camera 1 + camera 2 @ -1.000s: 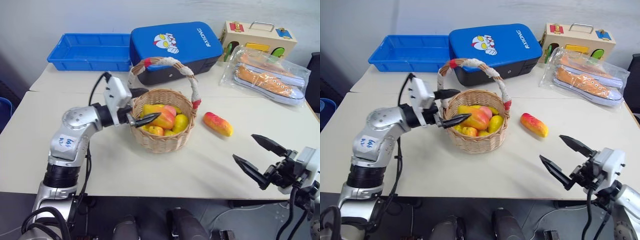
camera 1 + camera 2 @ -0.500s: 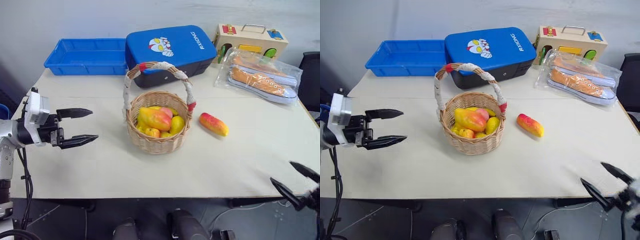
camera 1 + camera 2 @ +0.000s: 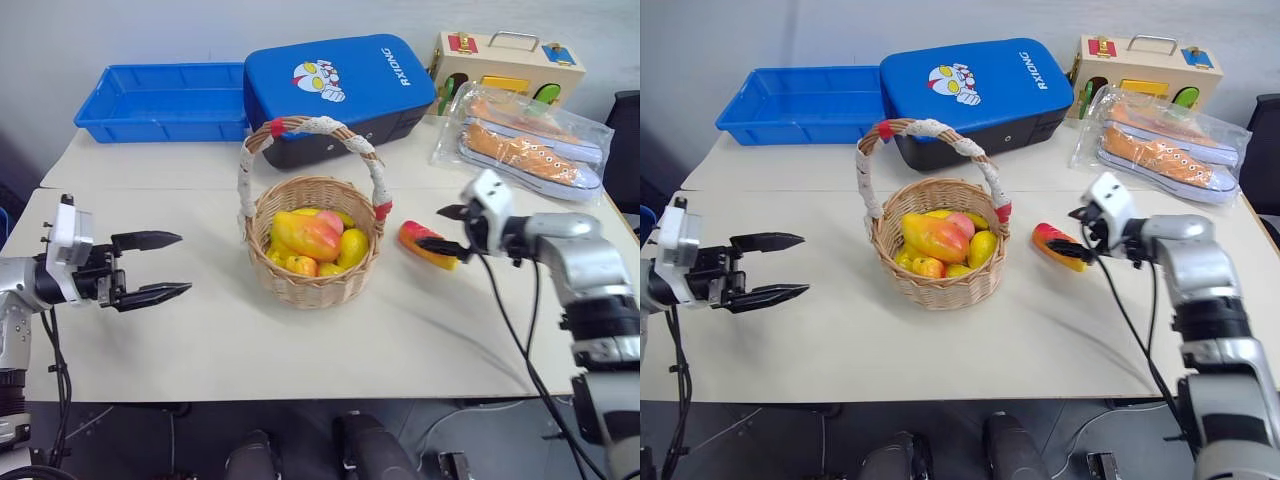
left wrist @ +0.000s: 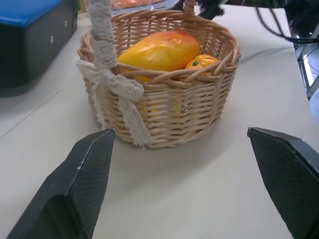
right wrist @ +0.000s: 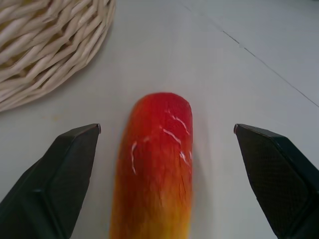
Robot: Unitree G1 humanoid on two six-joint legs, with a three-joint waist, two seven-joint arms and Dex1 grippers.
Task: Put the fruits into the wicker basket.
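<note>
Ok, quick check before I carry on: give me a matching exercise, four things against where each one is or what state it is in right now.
Things:
1. long mango
2. oval mango
3. left tool
4. orange shoes

Places or states:
A. lying inside the wicker basket
B. open, hanging over the table well to the basket's left
C. on the table right of the basket, between the open fingers of the right tool
D. wrapped in clear plastic at the table's far right

Pairs: 1-C, 2-A, 3-B, 4-D
</note>
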